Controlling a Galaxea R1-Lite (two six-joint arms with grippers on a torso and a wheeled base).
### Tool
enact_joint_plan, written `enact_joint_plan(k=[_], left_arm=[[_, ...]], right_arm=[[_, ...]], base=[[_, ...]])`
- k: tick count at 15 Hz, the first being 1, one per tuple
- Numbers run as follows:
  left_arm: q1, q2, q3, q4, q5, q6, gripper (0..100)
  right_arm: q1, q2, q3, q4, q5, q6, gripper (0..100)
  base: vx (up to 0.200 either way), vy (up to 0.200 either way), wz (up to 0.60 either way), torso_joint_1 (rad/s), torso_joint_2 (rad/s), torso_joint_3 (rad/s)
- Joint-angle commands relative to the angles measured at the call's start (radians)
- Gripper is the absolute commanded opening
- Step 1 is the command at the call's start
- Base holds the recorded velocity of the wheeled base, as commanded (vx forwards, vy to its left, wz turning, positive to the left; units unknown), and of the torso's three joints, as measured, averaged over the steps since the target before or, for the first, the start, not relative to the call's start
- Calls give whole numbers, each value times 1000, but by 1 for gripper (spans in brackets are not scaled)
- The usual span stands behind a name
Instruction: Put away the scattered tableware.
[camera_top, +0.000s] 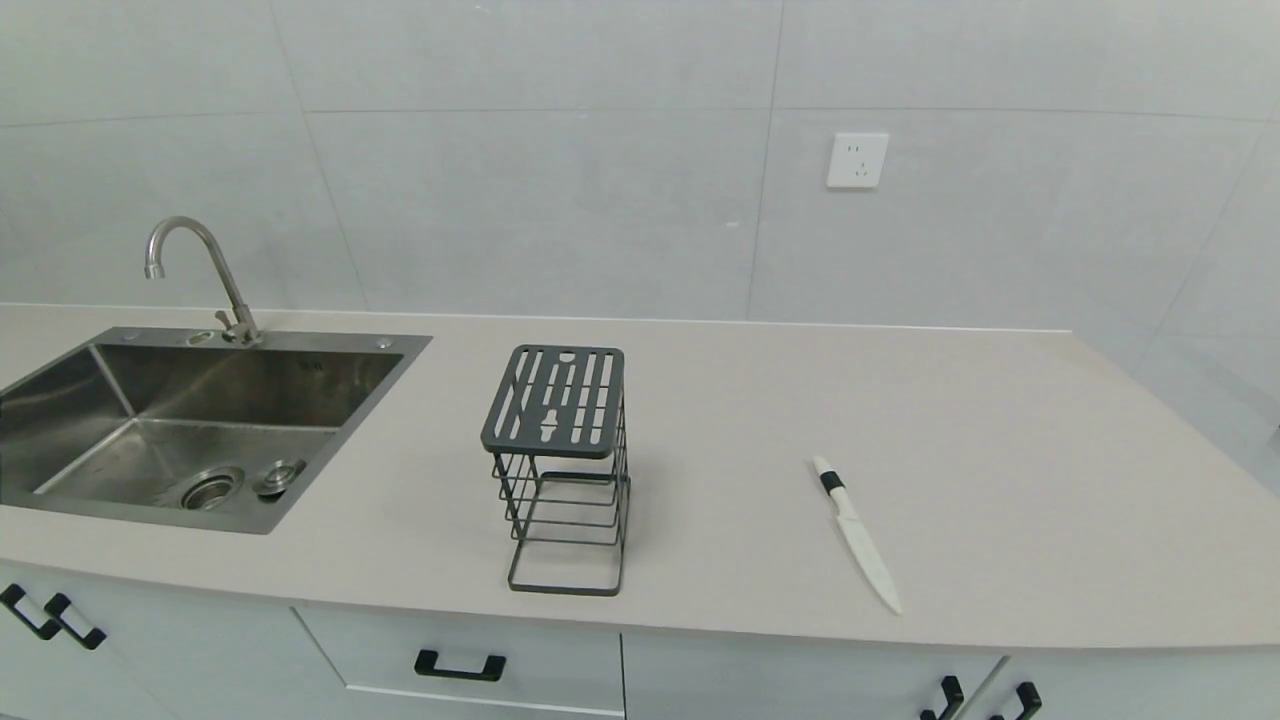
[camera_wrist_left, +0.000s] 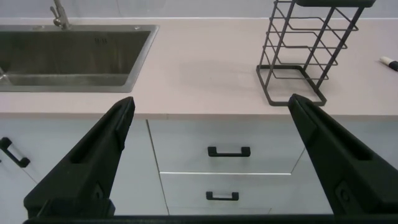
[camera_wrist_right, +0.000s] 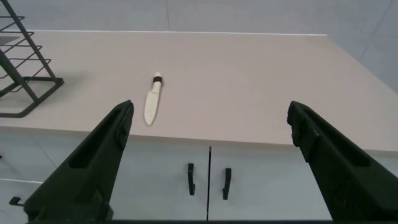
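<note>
Lengthwise, the knife (camera_top: 855, 530) runs handle-back to blade tip near the desk's (camera_top: 1000, 450) front edge, right of the rack (camera_top: 553, 400), ahead of the nearer, wide-spread right hand (camera_wrist_right: 209, 112); the left hand (camera_wrist_left: 211, 102), also wide, faces the rack.

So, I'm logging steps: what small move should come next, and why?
Probably bring the right gripper up and forward over the knife: it lies loose on the counter, to the right of the rack, and that gripper's jaws stand open and empty, facing it.
</note>
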Motion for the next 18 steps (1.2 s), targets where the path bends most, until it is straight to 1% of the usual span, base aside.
enact_joint_plan(k=[1,3,12,16,18], left_arm=[[0,1,0,0,0,0,100],[0,1,0,0,2,0,100],[0,1,0,0,6,-3,100],[0,1,0,0,6,-3,100],[0,1,0,0,6,-3,100]], right_arm=[[0,1,1,0,0,0,100],[0,1,1,0,0,0,100],[0,1,0,0,0,0,100],[0,1,0,0,0,0,100],[0,1,0,0,0,0,100]], base=[[0,0,-600,27,-27,-7],[0,0,-600,12,-10,-5],[0,0,0,0,0,0],[0,0,0,172,-350,-168],[0,0,0,66,-132,-61]])
